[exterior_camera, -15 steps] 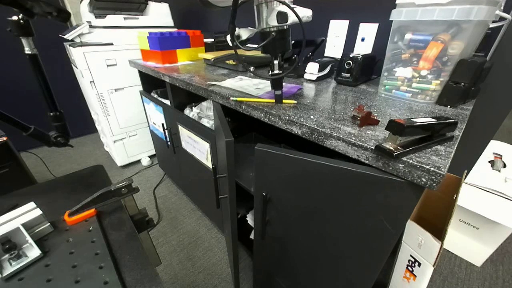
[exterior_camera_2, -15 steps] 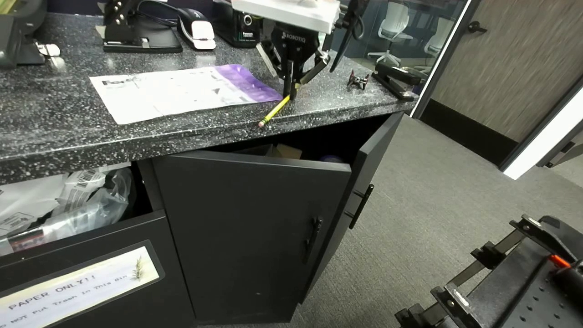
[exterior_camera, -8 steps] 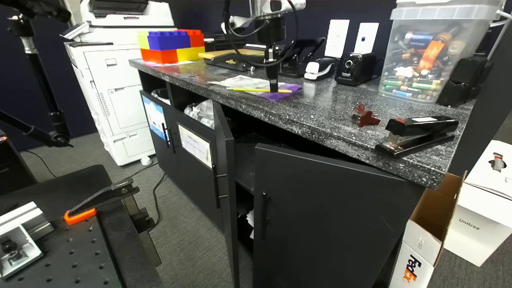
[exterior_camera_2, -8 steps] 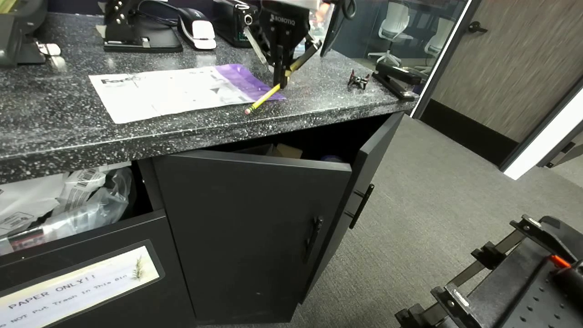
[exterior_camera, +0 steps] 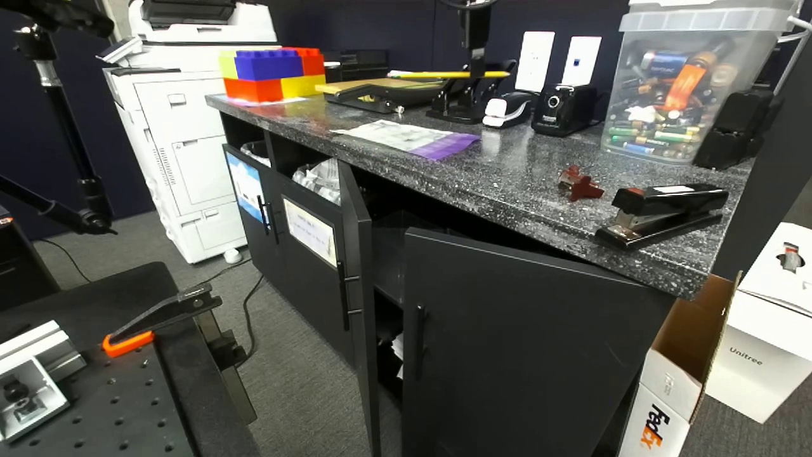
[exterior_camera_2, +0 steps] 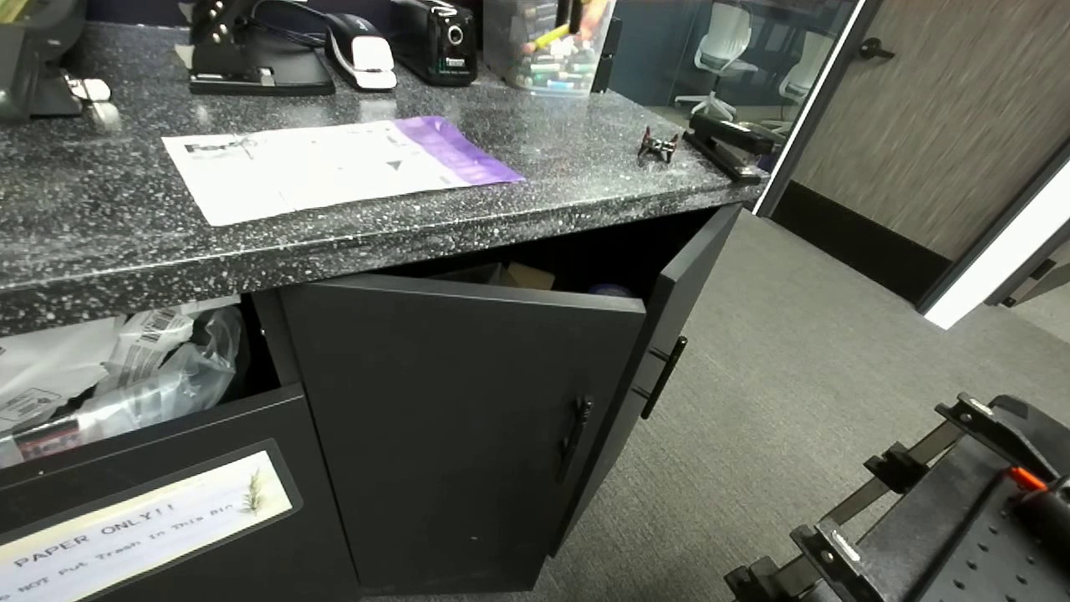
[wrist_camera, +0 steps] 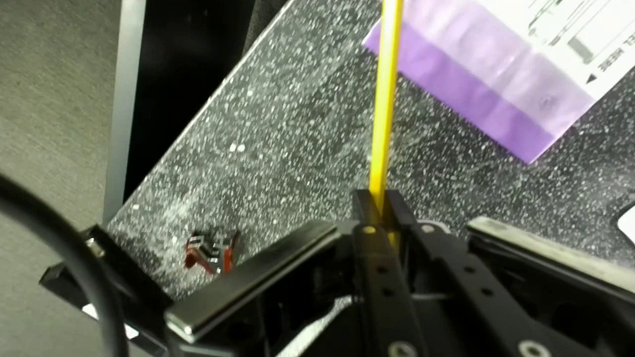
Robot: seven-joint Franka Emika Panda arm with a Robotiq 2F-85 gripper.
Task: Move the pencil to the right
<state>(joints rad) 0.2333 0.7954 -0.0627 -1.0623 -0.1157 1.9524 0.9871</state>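
Above the counter [wrist_camera: 278, 163], clear of its surface, the pencil [wrist_camera: 385, 94] is held by the gripper [wrist_camera: 379, 201]. The two fingertips [wrist_camera: 364, 210] are set nearly together, parted only by the thin shaft, which is clamped between them and touched from both sides. By the wrist view, the shaft is seen to extend from the fingertips to the top edge, where the far end is cut off; the purple corner of the sheet [wrist_camera: 476, 94] is overlapped by it in that view. Nearly level in an exterior view, the pencil is backed by the punch [exterior_camera: 453, 115]; it is gripped off-centre, with a long part shown on one side of the fingertips and a short part on the other. Slanted in an exterior view, it is backed by the tub [exterior_camera_2: 503, 50]; there only the lower ends of the gripper are included, the rest being cut off by the top edge. In both exterior views the sheet is laid flat on the counter, apart from the pencil. Nearer the counter's end, the remover [exterior_camera: 580, 188] and the stapler [exterior_camera: 682, 202] are placed near each other. Underneath, two doors [exterior_camera: 520, 343] are seen ajar.
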